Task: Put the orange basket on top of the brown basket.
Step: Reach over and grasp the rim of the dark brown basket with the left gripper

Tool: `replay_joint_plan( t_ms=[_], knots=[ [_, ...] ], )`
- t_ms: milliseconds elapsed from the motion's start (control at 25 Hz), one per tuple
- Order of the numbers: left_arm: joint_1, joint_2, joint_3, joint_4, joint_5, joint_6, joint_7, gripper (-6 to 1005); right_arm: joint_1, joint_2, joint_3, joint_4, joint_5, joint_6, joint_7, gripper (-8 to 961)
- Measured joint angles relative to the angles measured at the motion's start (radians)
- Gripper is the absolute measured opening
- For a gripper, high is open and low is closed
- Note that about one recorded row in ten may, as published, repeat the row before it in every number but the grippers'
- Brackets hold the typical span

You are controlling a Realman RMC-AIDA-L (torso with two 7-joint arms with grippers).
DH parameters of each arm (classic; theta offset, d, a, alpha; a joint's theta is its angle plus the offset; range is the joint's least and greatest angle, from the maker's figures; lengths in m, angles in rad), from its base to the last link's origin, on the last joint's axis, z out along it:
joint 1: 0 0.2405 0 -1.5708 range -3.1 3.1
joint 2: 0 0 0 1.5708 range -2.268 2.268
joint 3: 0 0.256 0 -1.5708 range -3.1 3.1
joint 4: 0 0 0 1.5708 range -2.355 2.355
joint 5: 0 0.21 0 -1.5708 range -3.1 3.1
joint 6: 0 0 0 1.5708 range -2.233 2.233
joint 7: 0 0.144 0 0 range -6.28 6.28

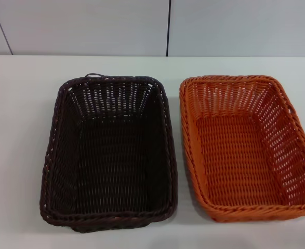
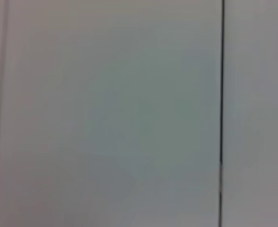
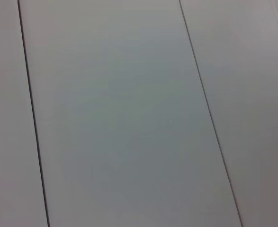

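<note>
The orange basket [image 1: 246,150] stands upright on the white table [image 1: 17,155], at the right in the head view. The brown basket [image 1: 110,155] stands upright just to its left, a narrow gap between their rims. Both baskets hold nothing. Neither gripper shows in any view. Both wrist views show only pale wall panels with dark seams.
A pale panelled wall [image 1: 90,26] runs behind the table's far edge. Bare table surface lies left of the brown basket and behind both baskets. The orange basket reaches close to the right edge of the head view.
</note>
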Motion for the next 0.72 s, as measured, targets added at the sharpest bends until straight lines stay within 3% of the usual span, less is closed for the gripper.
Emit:
replay_joint_plan(
  t_ms=[40,120,360,400,440,480,560,680,720],
  knots=[
    [0.005,0.013,0.003,-0.084,0.007,-0.12,-0.006,801,0.001,0.0,0.0,0.0,0.0,-0.001,0.0,829],
    [0.013,0.022,0.004,-0.142,0.012,-0.194,-0.009,801,0.004,-0.001,0.0,0.0,-0.001,-0.004,0.0,828],
    [0.092,0.078,-0.002,-0.648,0.121,-0.763,-0.004,800,0.022,-0.003,0.0,0.008,-0.002,-0.031,0.0,826],
    [0.105,0.081,-0.006,-0.735,0.132,-0.863,-0.003,800,0.023,-0.004,0.0,0.008,-0.002,-0.036,0.0,826],
    [0.123,0.083,-0.018,-0.899,0.147,-1.086,0.007,800,0.026,-0.005,0.0,0.01,-0.001,-0.044,0.0,826],
    [0.123,0.083,-0.018,-0.899,0.147,-1.086,0.007,800,0.026,-0.005,0.0,0.01,-0.001,-0.044,0.0,826],
    [0.131,0.072,-0.042,-1.072,0.149,-1.349,0.053,800,0.031,-0.006,0.0,0.015,0.0,-0.05,0.0,825],
    [0.127,0.026,-0.098,-1.244,0.15,-1.626,0.14,800,0.044,-0.006,0.002,0.03,0.003,-0.057,0.0,824],
    [0.127,0.026,-0.098,-1.244,0.15,-1.626,0.14,800,0.049,-0.006,0.003,0.035,0.004,-0.06,0.0,824]
  ],
)
